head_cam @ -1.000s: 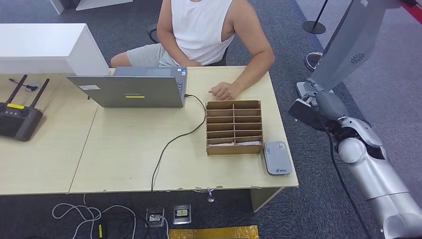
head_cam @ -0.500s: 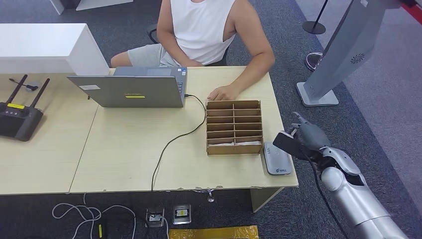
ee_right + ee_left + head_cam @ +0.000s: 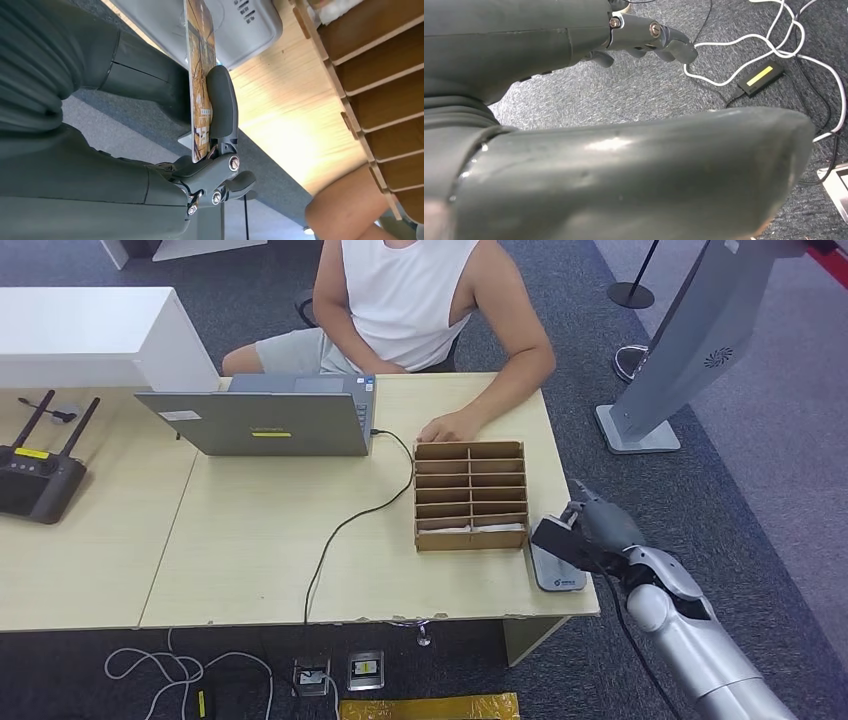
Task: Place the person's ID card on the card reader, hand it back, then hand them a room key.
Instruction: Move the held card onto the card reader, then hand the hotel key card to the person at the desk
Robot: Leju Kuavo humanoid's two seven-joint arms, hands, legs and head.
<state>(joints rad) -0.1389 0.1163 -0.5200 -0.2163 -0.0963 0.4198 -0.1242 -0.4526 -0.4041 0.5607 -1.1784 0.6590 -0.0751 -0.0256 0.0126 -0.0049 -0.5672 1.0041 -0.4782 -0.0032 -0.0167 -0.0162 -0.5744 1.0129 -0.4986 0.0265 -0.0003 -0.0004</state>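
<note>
Lower right of the head view: right hand (image 3: 585,530) pinches one ID card (image 3: 200,80) by its edge, just above the single grey card reader (image 3: 556,565). Card looks thin, stiff, light, slick; an edge pinch suits. Left hand (image 3: 644,40) hangs over carpet, fingers loosely curled, holding nothing.

The right hand (image 3: 580,535) covers the top end of the card reader (image 3: 556,570) in the head view, and from there the ID card (image 3: 200,75) shows at most as a thin pale edge, its print unreadable. In the right wrist view the card runs off the picture's edge beside the card reader, and a finger (image 3: 221,102) hides part of its face. The person (image 3: 420,300) beyond the card reader is cut off at the shoulders. The reader's small blue logo is too small to read.
</note>
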